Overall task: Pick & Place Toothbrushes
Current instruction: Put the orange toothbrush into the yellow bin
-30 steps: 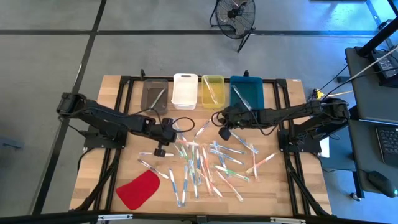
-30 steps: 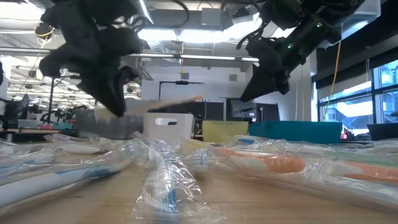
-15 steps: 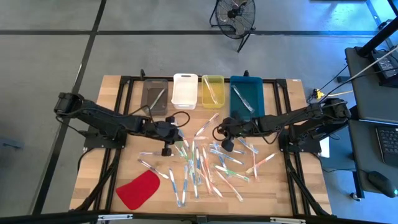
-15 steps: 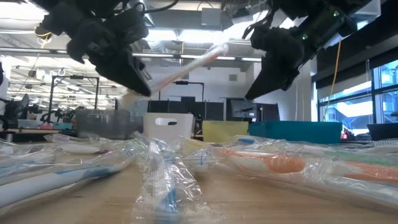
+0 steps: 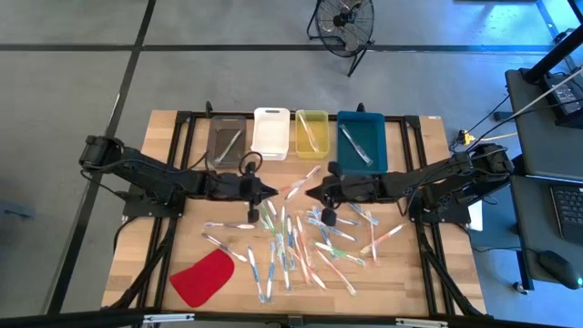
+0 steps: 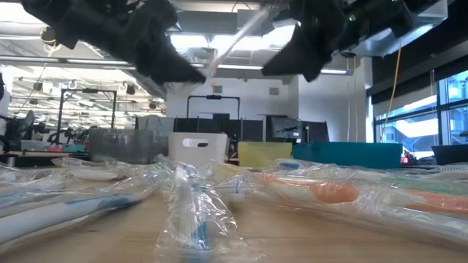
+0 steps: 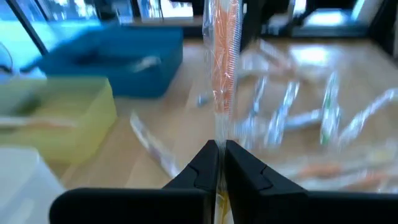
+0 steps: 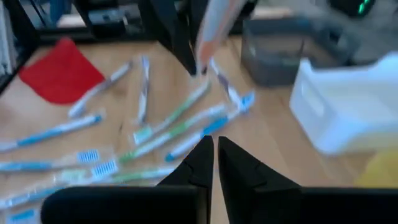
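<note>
Handover: we are pinching a wrapped orange toothbrush [image 7: 222, 59] in our closed left gripper [image 5: 271, 191]; light, slippery film, best gripped mid-handle. At three o'clock, right gripper [image 5: 308, 195] is hovering, fingers nearly together, empty.

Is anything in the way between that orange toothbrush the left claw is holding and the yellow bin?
Nothing visible. The left gripper holds the orange toothbrush above the table; only wood and another wrapped toothbrush lying on it separate it from the yellow bin.

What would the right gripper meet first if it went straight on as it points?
Probably the left gripper, facing it and shut on the clear-wrapped orange plastic toothbrush; relative height is hard to judge.
</note>
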`<control>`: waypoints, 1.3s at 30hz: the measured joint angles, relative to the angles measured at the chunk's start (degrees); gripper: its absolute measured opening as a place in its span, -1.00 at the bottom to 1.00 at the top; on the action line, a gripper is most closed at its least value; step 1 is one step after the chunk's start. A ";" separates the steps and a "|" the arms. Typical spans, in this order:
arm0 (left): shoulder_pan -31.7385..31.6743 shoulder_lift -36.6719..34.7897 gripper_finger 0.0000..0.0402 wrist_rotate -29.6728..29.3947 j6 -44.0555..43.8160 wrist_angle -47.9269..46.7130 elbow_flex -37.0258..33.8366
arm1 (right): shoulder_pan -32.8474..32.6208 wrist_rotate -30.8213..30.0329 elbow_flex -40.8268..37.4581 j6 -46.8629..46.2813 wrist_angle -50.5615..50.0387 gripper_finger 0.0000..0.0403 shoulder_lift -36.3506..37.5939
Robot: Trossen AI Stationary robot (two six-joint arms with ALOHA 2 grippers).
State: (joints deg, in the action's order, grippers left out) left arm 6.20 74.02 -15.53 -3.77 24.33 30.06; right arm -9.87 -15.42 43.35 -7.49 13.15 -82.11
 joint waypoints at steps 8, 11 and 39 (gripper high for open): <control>-0.09 0.98 -0.93 -3.14 0.02 6.37 -0.01 | 0.02 -0.02 -0.02 4.75 5.55 -0.86 0.00; -0.93 2.78 -0.93 -1.47 0.20 11.15 0.00 | 0.07 -0.04 -0.02 6.54 8.18 -0.78 0.00; -5.84 19.56 -0.93 1.51 1.92 34.63 1.70 | 2.32 0.86 -0.03 7.82 10.56 -0.14 -0.02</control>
State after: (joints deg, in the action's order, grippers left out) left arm 0.36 93.57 -14.02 -1.85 58.96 31.77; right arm -7.54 -14.56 43.33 0.33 23.72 -82.13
